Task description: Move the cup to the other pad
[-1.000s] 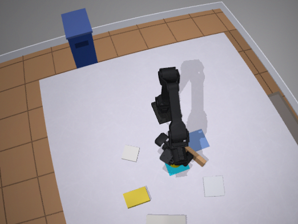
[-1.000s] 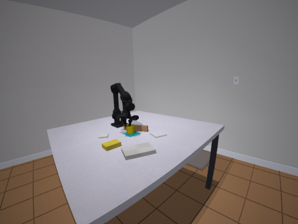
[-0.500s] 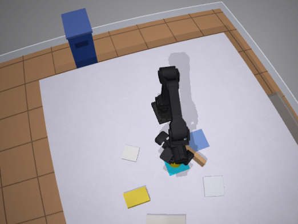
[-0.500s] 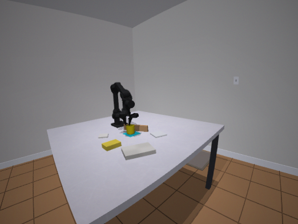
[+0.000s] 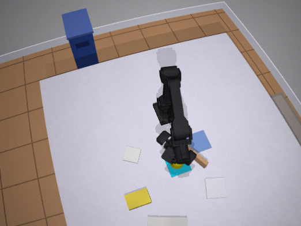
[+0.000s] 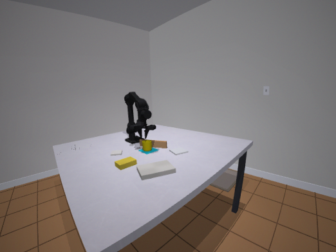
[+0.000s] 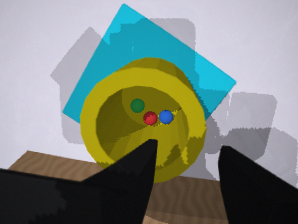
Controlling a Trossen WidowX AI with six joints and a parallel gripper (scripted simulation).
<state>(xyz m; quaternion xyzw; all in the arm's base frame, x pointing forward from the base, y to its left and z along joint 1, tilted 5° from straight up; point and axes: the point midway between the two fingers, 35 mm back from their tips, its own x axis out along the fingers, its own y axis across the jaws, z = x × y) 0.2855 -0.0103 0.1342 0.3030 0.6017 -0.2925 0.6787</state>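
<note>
Cup (image 7: 100, 120) is down on the cyan pad (image 7: 140, 40), standing upright, and I'm looking straight into its mouth! Three marbles lie on its floor: green (image 7: 137, 105), red (image 7: 150, 118) and blue (image 7: 166, 117), the red and blue ones touching.

My gripper (image 7: 188, 151) hangs over the near side of the rim, part open and grasping nothing. One black finger (image 7: 130, 175) lines up over the cup's interior, the other over the desk outside the wall. From the side, my fingertips sit just above the yellow rim (image 6: 147, 145), clear of it as far as I can see.

On the desk (image 5: 101, 115), cup and cyan pad (image 5: 173, 173) sit inboard, between my base and the edge where the pale slab (image 5: 167, 220) lies. From above, my wrist covers most of the cup (image 5: 176, 165); only a yellow sliver shows.

A wooden block (image 5: 200, 159) lies just beside the cyan pad, angled between it and the blue pad (image 5: 202, 140). That blue pad is closer to my base.

A yellow block (image 5: 138, 198) lies toward the slab's edge, well apart from the cup. Two white tiles flank the pads, one (image 5: 132, 154) on the yellow block's side, one (image 5: 215, 187) on the opposite side.
</note>
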